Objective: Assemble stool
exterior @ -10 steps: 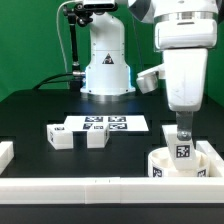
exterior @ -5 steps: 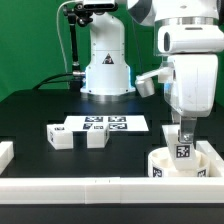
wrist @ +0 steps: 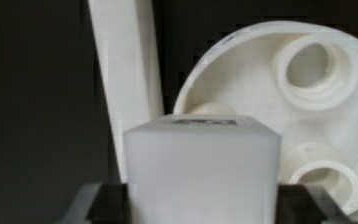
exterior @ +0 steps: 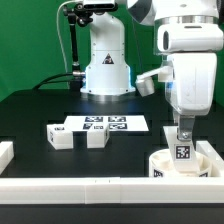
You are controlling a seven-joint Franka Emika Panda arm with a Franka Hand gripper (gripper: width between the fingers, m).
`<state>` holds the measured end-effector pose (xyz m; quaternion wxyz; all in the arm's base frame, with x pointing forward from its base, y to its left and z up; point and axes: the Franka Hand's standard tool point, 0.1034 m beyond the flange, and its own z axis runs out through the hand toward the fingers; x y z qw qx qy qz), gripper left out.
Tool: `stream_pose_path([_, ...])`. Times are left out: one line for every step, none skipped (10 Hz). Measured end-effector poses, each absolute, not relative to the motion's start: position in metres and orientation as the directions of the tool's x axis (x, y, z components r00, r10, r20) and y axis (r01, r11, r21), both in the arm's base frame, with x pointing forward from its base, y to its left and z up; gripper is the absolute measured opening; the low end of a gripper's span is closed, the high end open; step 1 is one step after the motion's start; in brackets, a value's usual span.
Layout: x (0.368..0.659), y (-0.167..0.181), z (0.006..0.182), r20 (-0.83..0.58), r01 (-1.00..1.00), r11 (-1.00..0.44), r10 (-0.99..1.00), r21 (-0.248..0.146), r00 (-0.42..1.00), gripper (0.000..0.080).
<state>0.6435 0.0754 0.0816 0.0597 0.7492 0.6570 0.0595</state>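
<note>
The stool's round white seat (exterior: 163, 160) lies at the front of the table on the exterior view's right, against the border rails. A short white leg (exterior: 183, 153) with a tag stands upright on it. My gripper (exterior: 181, 134) comes straight down over this leg. In the wrist view the leg (wrist: 197, 160) fills the space between my dark fingers (wrist: 108, 205), which lie against both of its sides. Behind it shows the seat (wrist: 274, 95) with its round sockets. Two more legs (exterior: 58, 137) (exterior: 97, 138) lie loose on the black table.
The marker board (exterior: 105, 123) lies flat behind the loose legs. A long white rail (exterior: 100, 186) runs along the front, another rail (exterior: 5, 152) stands at the exterior view's left, and one rail (wrist: 123, 70) shows beside the seat. The arm's base (exterior: 107, 65) stands at the back.
My arm has shifted slightly toward the exterior view's right and the fingers have closed in on the upright leg. The seat and the loose legs have not moved.
</note>
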Motion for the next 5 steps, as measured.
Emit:
stream_pose_path([0.6434, 0.0756, 0.0815, 0.018, 0.972, -0.166, 0.986, 0.167, 0.166, 0.0351])
stream_pose_path([0.6434, 0.0756, 0.0815, 0.03, 0.957, -0.239, 0.971, 0.165, 0.238, 0.035])
stream_pose_path([0.6434, 0.0756, 0.0814, 0.043, 0.935, -0.315, 0.949, 0.162, 0.313, 0.035])
stream_pose_path([0.6429, 0.0762, 0.0812, 0.065, 0.887, -0.436, 0.9, 0.153, 0.432, 0.035])
stream_pose_path([0.6425, 0.0771, 0.081, 0.081, 0.836, -0.529, 0.848, 0.145, 0.523, 0.035])
